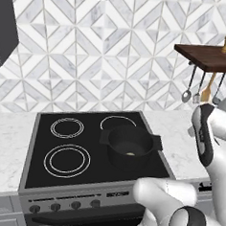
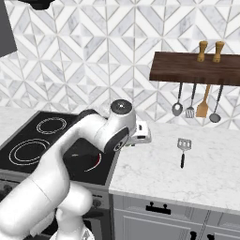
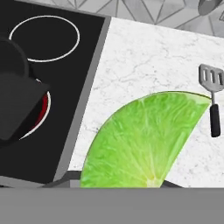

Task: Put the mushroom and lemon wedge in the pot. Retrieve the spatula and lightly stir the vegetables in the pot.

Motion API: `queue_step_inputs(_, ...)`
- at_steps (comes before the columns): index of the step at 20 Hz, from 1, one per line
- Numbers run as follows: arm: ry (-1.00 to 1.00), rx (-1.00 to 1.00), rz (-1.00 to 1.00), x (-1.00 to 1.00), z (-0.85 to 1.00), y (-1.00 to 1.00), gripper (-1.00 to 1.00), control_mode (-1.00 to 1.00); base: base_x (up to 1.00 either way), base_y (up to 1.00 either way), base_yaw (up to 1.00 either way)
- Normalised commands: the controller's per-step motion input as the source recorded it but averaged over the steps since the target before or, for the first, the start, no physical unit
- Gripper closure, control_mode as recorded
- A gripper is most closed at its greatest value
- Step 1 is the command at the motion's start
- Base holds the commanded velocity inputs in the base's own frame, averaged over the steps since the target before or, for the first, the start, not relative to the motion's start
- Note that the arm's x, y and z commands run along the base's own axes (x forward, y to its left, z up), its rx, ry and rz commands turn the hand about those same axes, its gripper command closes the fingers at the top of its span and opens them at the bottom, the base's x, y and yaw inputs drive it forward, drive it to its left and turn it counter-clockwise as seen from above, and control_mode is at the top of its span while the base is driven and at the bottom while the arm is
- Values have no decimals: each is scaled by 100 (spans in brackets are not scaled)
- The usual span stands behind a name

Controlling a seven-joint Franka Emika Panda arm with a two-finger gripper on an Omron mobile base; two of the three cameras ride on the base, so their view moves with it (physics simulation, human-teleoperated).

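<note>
Left base view: the pot (image 1: 130, 146) sits on the stove (image 1: 43, 172) over the front right burner, with a tiny pale bit on its floor (too small to name). At the right a wooden shelf (image 1: 208, 56) carries hanging utensils (image 1: 201, 89) under it.

Right base view: the spatula (image 2: 183, 149) lies flat on the marble counter (image 2: 164, 173), slotted head toward the wall, black handle toward the front edge. It is well apart from the stove. The arm bends over the counter's left end.

Hand view: the lemon wedge (image 3: 146, 142) looms large just in front of the camera, above the counter between the stove edge and the spatula (image 3: 212, 97). The gripper appears to be grasping the wedge, though its 2 fingertips are hidden behind it. The pot (image 3: 15, 103) is at the left.
</note>
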Motion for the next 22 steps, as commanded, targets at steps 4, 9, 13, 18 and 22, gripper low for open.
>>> queue_step_inputs(4, 7, -2, 0, -7, 97, 41, 100, -100, 0, 0, 0)
queue_step_inputs(9, 8, -10, 3, -1, 61, 61, 100, -100, 0, 0, 0)
queue_step_inputs(13, 1, -15, 10, -4, 9, 90, 100, -100, 0, 0, 0)
queue_step_inputs(18, 7, -7, 25, -10, -3, 87, 100, -100, 0, 0, 0)
queue_step_inputs(22, 9, 0, 31, -13, -20, 68, 100, -100, 0, 0, 0)
